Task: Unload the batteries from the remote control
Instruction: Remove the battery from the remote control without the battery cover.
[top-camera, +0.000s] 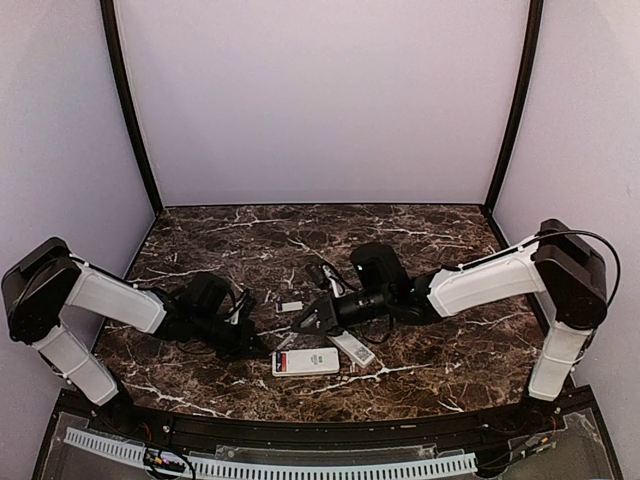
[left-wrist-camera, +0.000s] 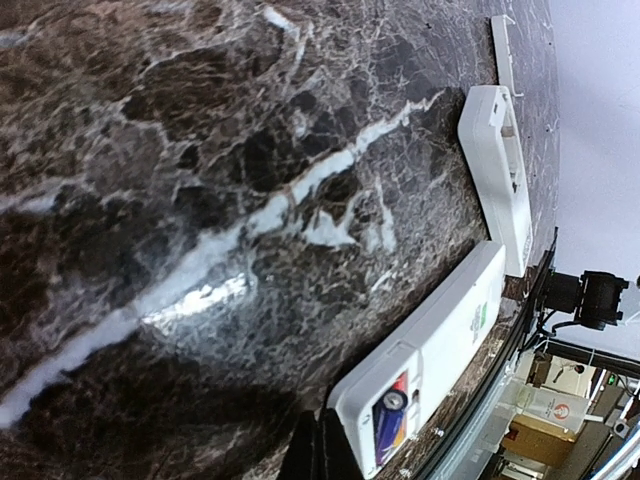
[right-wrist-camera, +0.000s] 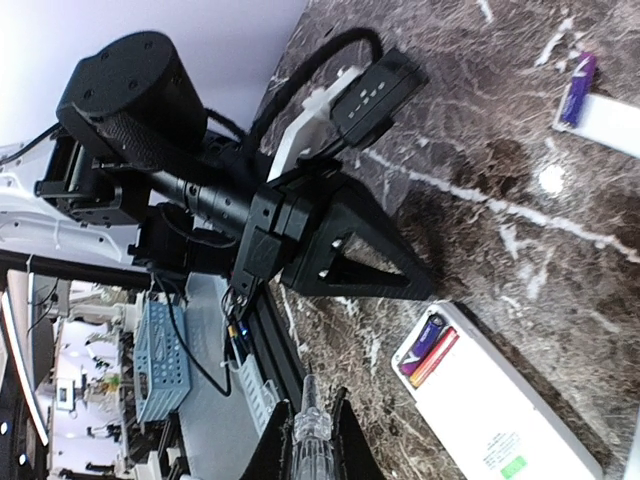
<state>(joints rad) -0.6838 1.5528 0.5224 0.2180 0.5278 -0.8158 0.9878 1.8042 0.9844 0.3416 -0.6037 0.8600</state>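
A white remote control (top-camera: 305, 362) lies near the table's front edge, back up, its compartment uncovered. Inside it lie two batteries, a purple one (right-wrist-camera: 425, 340) and an orange-red one (right-wrist-camera: 438, 360); the purple one (left-wrist-camera: 388, 420) also shows in the left wrist view. My left gripper (left-wrist-camera: 318, 452) is shut with nothing in it, its tips against the remote's (left-wrist-camera: 430, 360) compartment end. My right gripper (right-wrist-camera: 312, 445) is shut on a clear-handled screwdriver (right-wrist-camera: 312, 425), whose thin tip points at the table just short of the remote (right-wrist-camera: 500, 410). A loose purple battery (right-wrist-camera: 577, 88) lies farther back.
A second white remote (top-camera: 352, 347) lies tilted beside the first, its open compartment (left-wrist-camera: 508, 150) showing no cell. A small white cover plate (top-camera: 291, 306) lies behind the grippers, by the loose battery. The two grippers (top-camera: 262, 346) (top-camera: 298, 328) are close together.
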